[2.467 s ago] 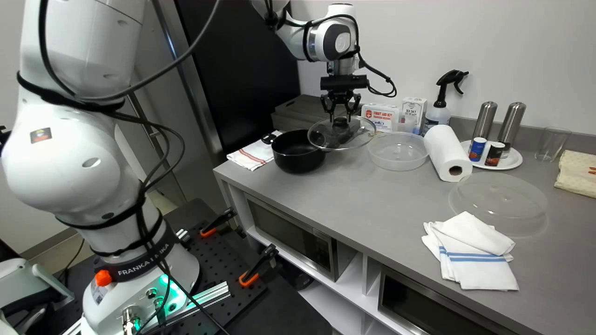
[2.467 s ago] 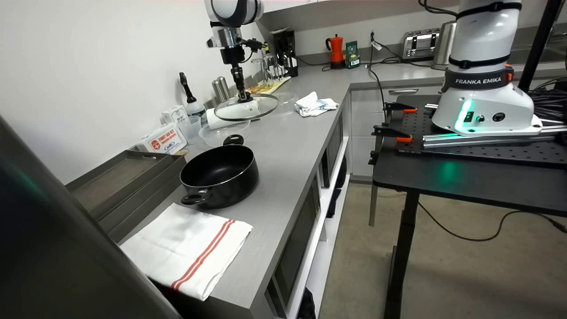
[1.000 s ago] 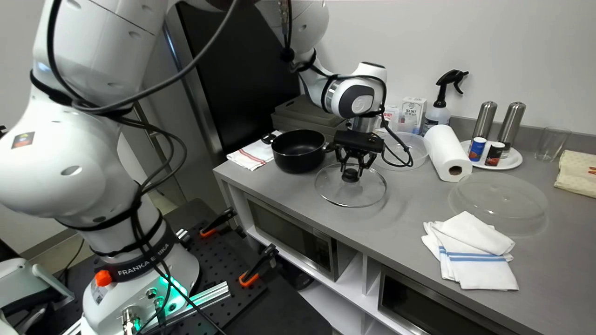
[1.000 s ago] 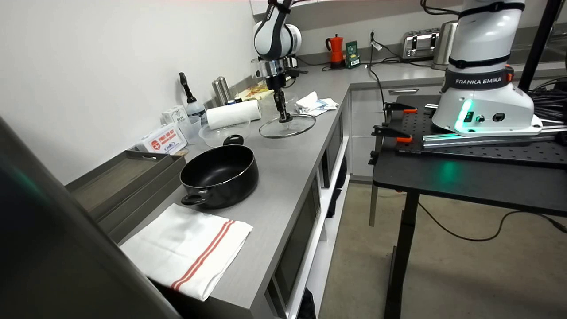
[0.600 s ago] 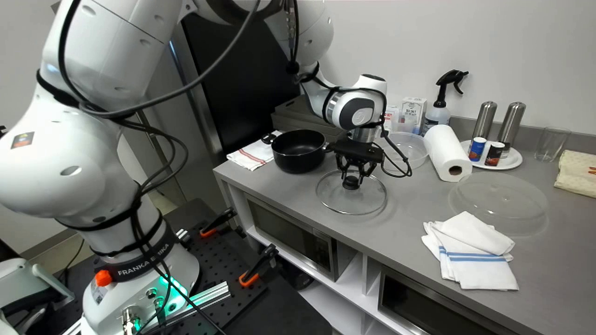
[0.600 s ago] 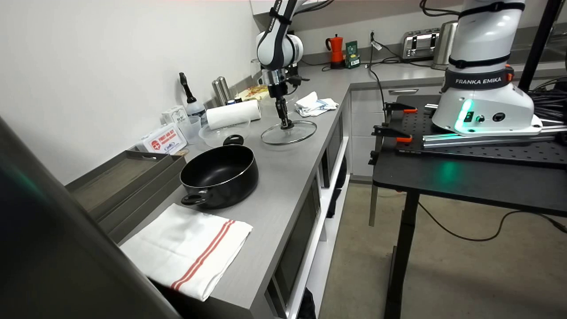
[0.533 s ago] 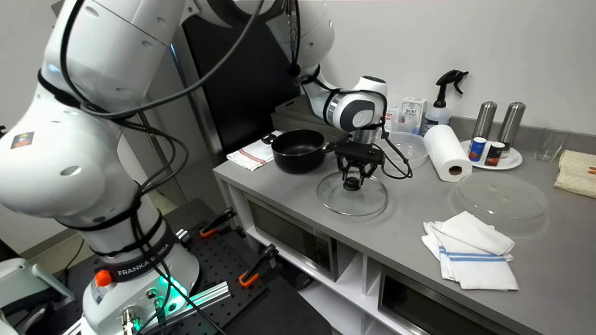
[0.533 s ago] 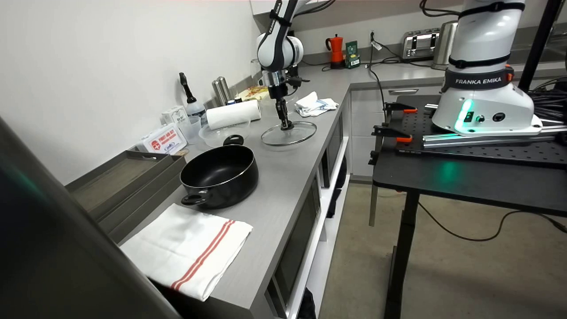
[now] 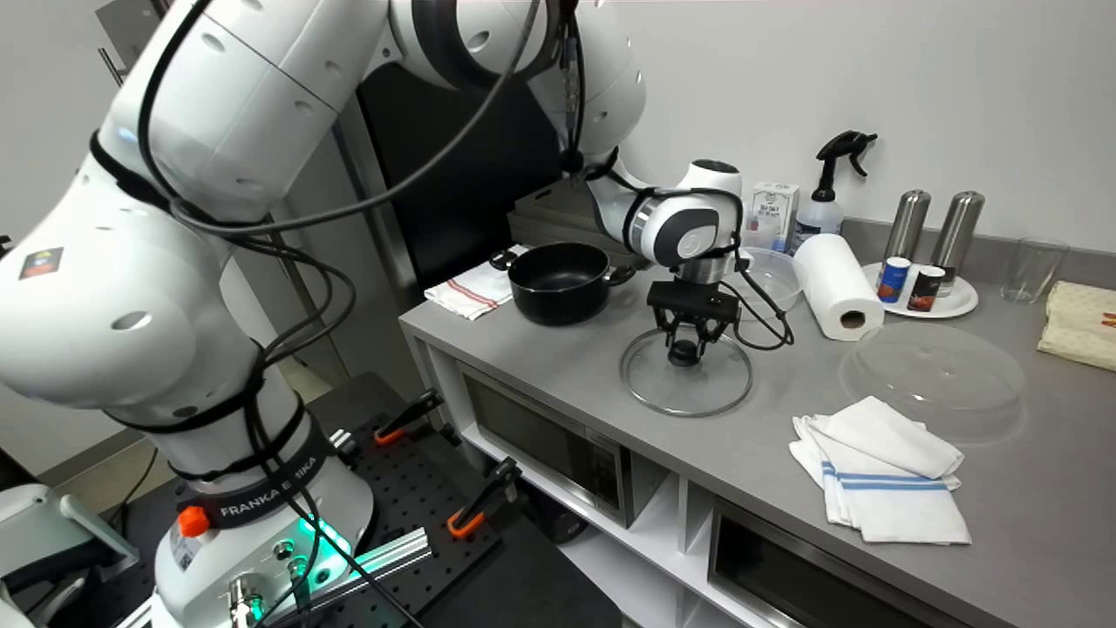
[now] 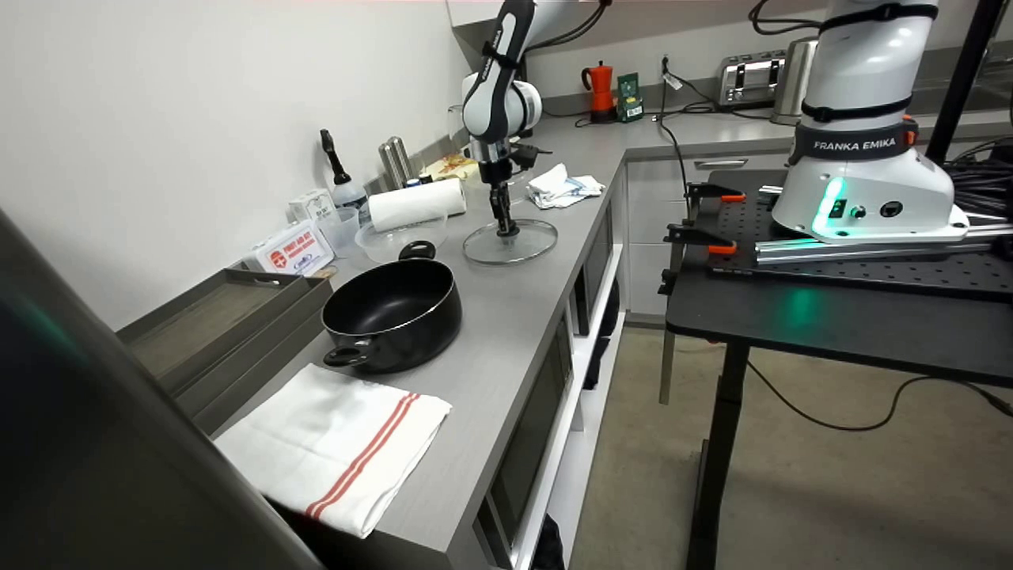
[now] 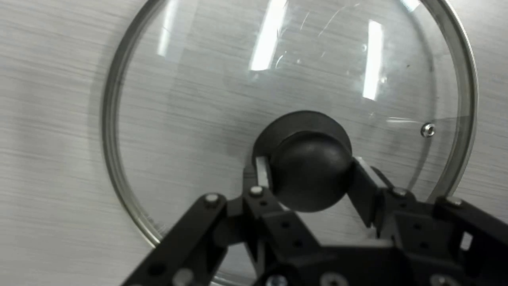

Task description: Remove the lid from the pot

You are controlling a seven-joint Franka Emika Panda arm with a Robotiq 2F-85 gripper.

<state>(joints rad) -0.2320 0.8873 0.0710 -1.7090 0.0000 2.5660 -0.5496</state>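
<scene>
at the far left in an exterior view, the robot arm (image 9: 131, 279) is seen, its white links arched over the counter (image 9: 741, 445). next, a white towel with red stripes (image 9: 466, 292) is laid flat at the counter's end, and just beside it the pot (image 9: 562, 303) is stood upright and uncovered, its dark inside exposed.

to the right of the pot, and apart from it in both exterior views, the lid (image 9: 686, 384) is held level; whether it is rested on the counter or held just above it cannot be told. the gripper (image 9: 684, 343) is pointed downward, and in the wrist view its fingers (image 11: 363, 194) are seen closed on the lid's dark knob (image 11: 311, 171), one pressed to each side.

farther right, a clear round dish (image 9: 785, 270) is partly hidden by the arm, and behind it a white box (image 9: 774, 209) and a spray bottle (image 9: 819, 214) are placed. a paper towel roll (image 9: 837, 283) is laid on its side. a folded towel with blue stripes (image 9: 881, 471) is set just in front of a clear dome (image 9: 942, 366). a white plate (image 9: 962, 303) behind them is topped with two small shakers (image 9: 925, 288) and two tall metal cylinders (image 9: 907, 227). at the far right, a drinking glass (image 9: 1035, 270) and a patterned cloth (image 9: 1081, 323) are placed.
</scene>
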